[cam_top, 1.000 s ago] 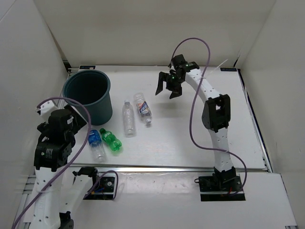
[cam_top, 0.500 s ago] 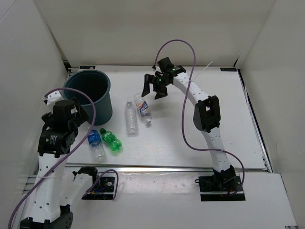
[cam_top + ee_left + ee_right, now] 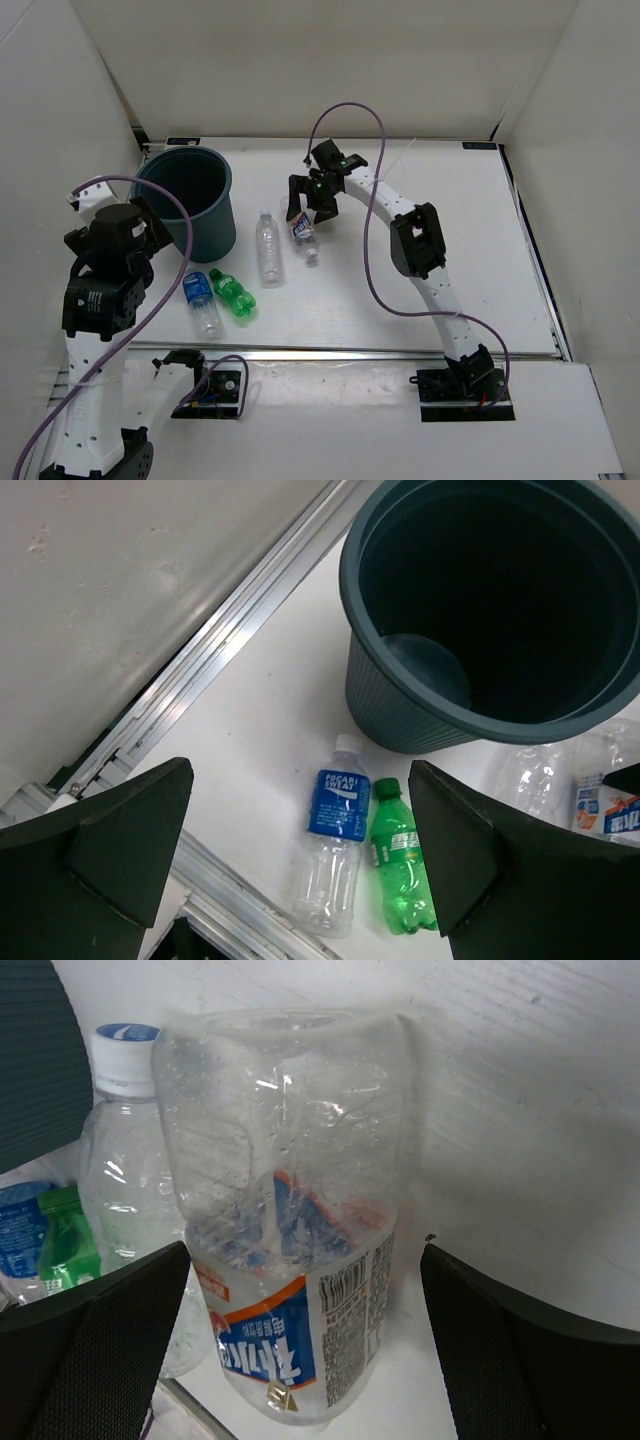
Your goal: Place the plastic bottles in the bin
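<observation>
Bottles (image 3: 269,250): all four lie on the counter (image 3: 400,290), none in the bin (image 3: 216,236). Left end effector (image 3: 300,775) released, empty; blue-label bottle (image 3: 330,845) and green bottle (image 3: 400,865) lie side by side beneath it, bin just beyond them. Right end effector (image 3: 309,203) released, labelled bottle (image 3: 300,1290) between its fingers, not gripped; plain clear bottle (image 3: 125,1160) just beside. Suggest: descend squarely over the bottle's middle, clench gently; thin plastic could buckle or squirt out.

I work in a lab test cell: bare white panels (image 3: 300,60) box in my table (image 3: 490,270), aluminium rail (image 3: 400,353) along its near edge.
</observation>
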